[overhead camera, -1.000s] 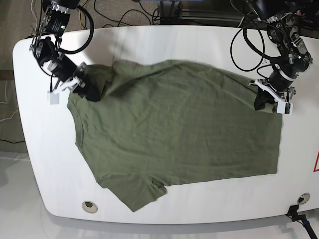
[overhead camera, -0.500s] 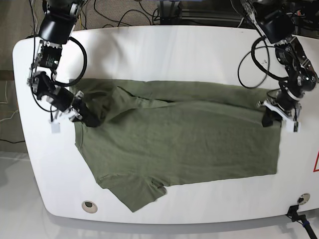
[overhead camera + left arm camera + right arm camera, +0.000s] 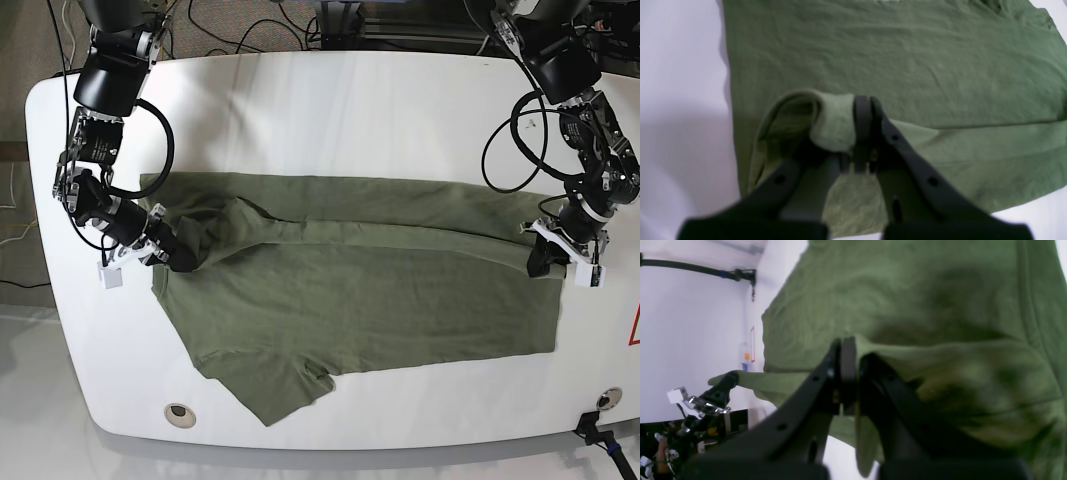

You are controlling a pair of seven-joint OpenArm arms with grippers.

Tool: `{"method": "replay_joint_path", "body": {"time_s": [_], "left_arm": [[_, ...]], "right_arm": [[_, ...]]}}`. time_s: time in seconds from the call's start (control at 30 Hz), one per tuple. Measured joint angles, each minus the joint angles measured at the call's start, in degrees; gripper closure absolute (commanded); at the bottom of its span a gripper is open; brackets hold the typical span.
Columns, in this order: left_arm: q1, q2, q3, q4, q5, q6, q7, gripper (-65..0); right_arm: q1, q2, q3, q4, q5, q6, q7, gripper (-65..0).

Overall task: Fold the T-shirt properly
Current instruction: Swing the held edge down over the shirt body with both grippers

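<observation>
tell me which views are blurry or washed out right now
Left wrist view: the black gripper fingers are soft, and the white table is blown out. Right wrist view: the olive-green cotton T-shirt is smeared, with dark shadow under its folds. Base view: sharp and evenly lit.

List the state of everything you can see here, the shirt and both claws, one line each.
T-shirt: lying on the table, far edge folded over toward the near side, lower sleeve spread out flat.
Left claw: shut on the T-shirt's folded edge at the hem end.
Right claw: shut on the T-shirt near the upper sleeve, cloth bunched there.
</observation>
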Motion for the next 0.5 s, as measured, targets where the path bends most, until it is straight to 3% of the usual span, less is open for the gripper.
{"method": "replay_joint_path", "body": {"time_s": [0.03,0.17,0.3,0.4,0.5], "left_arm": [[0.0,-0.1,0.3,0.0,0.0,0.0,0.0,-0.1],[0.0,-0.2,0.6,0.0,0.0,0.0,0.0,-26.9],[-0.1,-0.1,0.6,0.0,3.1,0.0,-0.2,-44.1],[-0.7,-0.1,0.6,0.0,8.1,0.0,-0.4,-48.0],[-1.2,-0.1,0.5,0.2,9.3,0.0,-3.5,-48.0]], "right_arm": [[-0.1,0.0,0.0,0.0,-0.9,0.0,0.0,0.0],[-0.2,-0.1,0.0,0.0,-2.5,0.2,0.0,-1.8],[-0.2,0.0,0.1,0.0,-4.8,0.1,0.0,-32.3],[-0.2,0.3,0.3,0.1,-8.2,0.2,0.1,-42.6],[-0.8,0.4,0.3,3.9,-13.8,0.2,-0.1,-43.1]]}}
